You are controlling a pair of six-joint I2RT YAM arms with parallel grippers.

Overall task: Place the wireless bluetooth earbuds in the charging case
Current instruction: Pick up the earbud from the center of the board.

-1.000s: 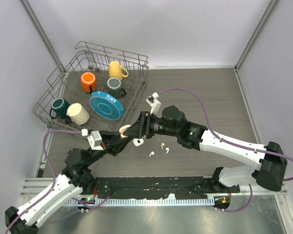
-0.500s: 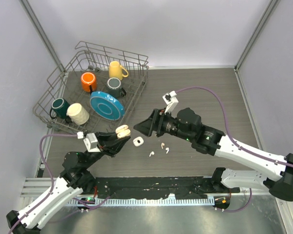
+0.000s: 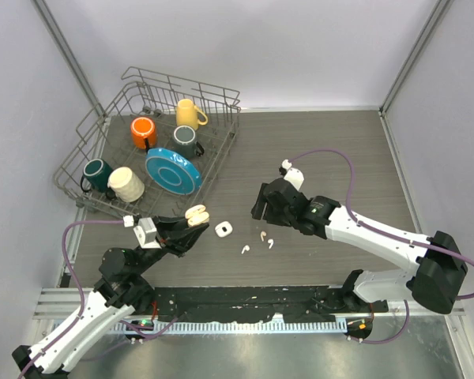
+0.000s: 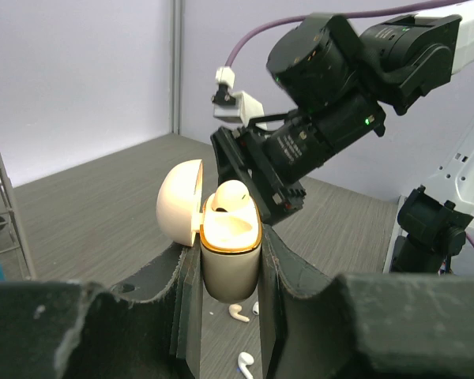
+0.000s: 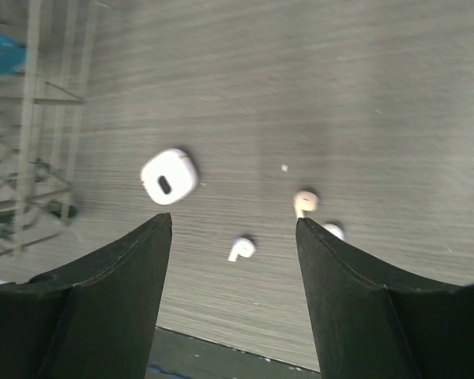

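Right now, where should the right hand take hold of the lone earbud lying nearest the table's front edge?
Probably from straight above: the earbud lies flat on the table, apart from the white case and the other earbuds. Pinch across its rounded head, the thickest part, rather than the thin stem; the right hand is open.

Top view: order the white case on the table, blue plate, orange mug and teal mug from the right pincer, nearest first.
1. White case, on the table just left of the right pincer.
2. Blue plate, leaning in the dish rack, near side.
3. Orange mug, deeper in the rack.
4. Teal mug, at the rack's left end.
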